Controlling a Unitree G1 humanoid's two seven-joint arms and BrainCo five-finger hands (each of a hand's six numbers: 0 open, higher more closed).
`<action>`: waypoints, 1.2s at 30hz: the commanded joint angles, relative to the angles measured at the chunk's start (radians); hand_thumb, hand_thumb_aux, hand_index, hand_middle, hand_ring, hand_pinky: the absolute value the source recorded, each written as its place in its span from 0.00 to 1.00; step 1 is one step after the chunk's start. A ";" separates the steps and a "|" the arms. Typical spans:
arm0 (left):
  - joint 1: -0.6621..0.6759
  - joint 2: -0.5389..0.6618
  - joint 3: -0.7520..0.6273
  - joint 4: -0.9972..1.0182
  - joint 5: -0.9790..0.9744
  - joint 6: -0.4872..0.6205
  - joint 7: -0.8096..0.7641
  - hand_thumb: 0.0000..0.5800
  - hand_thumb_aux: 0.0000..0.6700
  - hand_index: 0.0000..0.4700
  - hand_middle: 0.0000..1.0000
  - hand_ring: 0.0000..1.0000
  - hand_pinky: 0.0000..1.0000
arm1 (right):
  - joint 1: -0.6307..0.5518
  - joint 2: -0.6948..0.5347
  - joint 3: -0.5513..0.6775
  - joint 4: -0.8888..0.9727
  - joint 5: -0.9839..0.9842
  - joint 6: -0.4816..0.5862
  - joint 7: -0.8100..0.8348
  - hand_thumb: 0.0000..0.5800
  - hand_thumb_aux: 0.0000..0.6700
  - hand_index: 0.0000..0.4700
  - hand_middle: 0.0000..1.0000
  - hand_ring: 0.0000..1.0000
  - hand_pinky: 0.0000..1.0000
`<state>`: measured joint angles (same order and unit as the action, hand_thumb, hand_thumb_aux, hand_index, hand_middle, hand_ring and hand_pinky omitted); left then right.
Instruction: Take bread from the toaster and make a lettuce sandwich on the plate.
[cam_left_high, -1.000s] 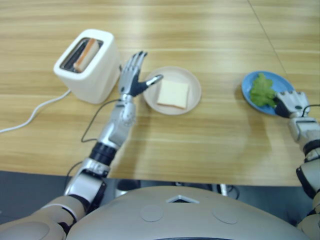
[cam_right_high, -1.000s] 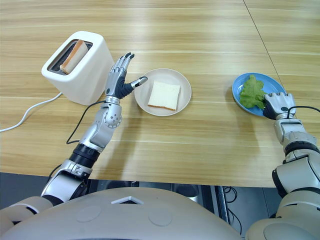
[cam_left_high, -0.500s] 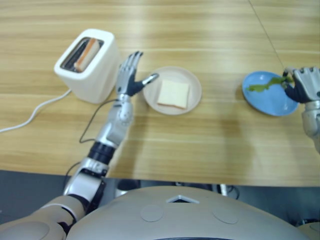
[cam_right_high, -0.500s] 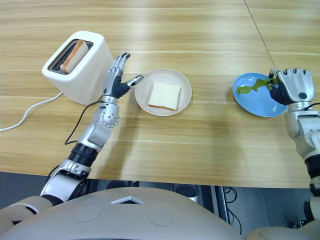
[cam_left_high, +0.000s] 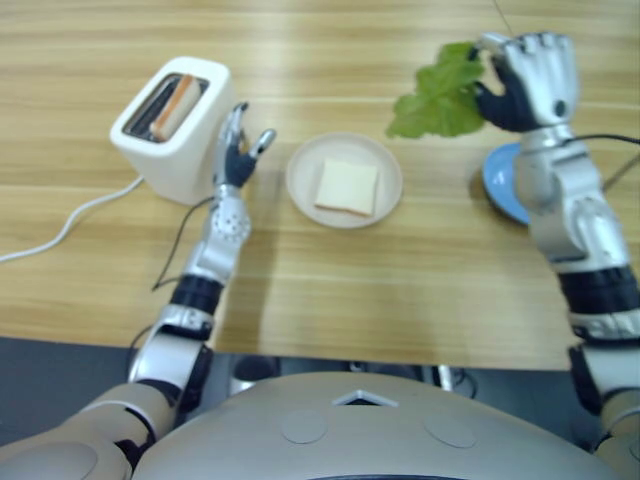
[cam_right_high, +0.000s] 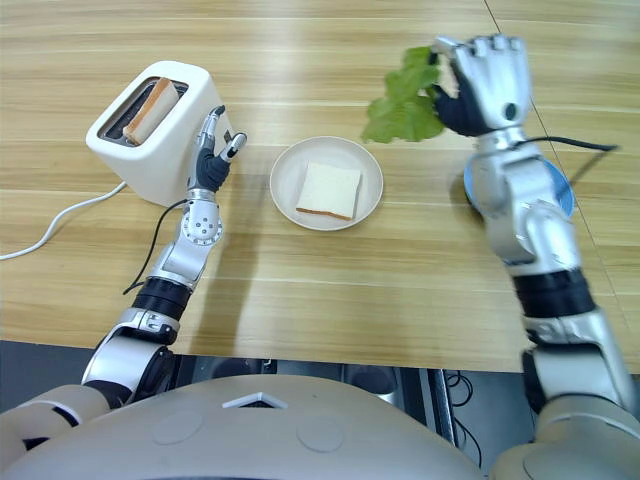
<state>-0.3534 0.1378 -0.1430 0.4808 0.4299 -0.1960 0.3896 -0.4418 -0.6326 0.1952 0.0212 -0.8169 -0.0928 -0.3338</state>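
We find the right hand (cam_right_high: 490, 85) raised above the table (cam_right_high: 350, 290), fingers closed on the lettuce leaf (cam_right_high: 400, 100), which hangs in the air past the far-right rim of the cream plate (cam_right_high: 283, 190). The left hand (cam_right_high: 212, 155) stands upright, fingers spread and empty, just beside the toaster (cam_right_high: 150, 150). One bread slice (cam_right_high: 329, 190) lies centred on the cream plate. A second slice (cam_right_high: 150, 108) sits in the toaster slot. The blue plate (cam_left_high: 497, 182) lies under the right forearm. Bare wood runs from the cream plate to the near edge.
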 joint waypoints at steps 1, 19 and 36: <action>-0.006 -0.005 -0.002 0.051 -0.012 -0.018 -0.006 0.00 0.00 0.00 0.00 0.00 0.00 | -0.106 0.115 0.105 0.228 -0.029 -0.043 -0.008 1.00 1.00 0.98 1.00 1.00 1.00; -0.002 -0.016 -0.031 0.062 0.023 -0.012 0.013 0.00 0.00 0.00 0.00 0.00 0.00 | -0.094 0.255 0.266 0.798 -0.015 -0.208 -0.136 1.00 1.00 0.98 1.00 1.00 1.00; -0.006 -0.008 -0.046 0.073 0.060 -0.003 0.031 0.00 0.00 0.00 0.00 0.00 0.00 | 0.081 0.075 0.195 0.420 -0.054 -0.036 -0.053 0.00 0.00 0.00 0.00 0.00 0.00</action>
<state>-0.3607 0.1248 -0.1807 0.5440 0.4769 -0.2126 0.4178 -0.3843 -0.5357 0.3982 0.4707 -0.8577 -0.1583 -0.4184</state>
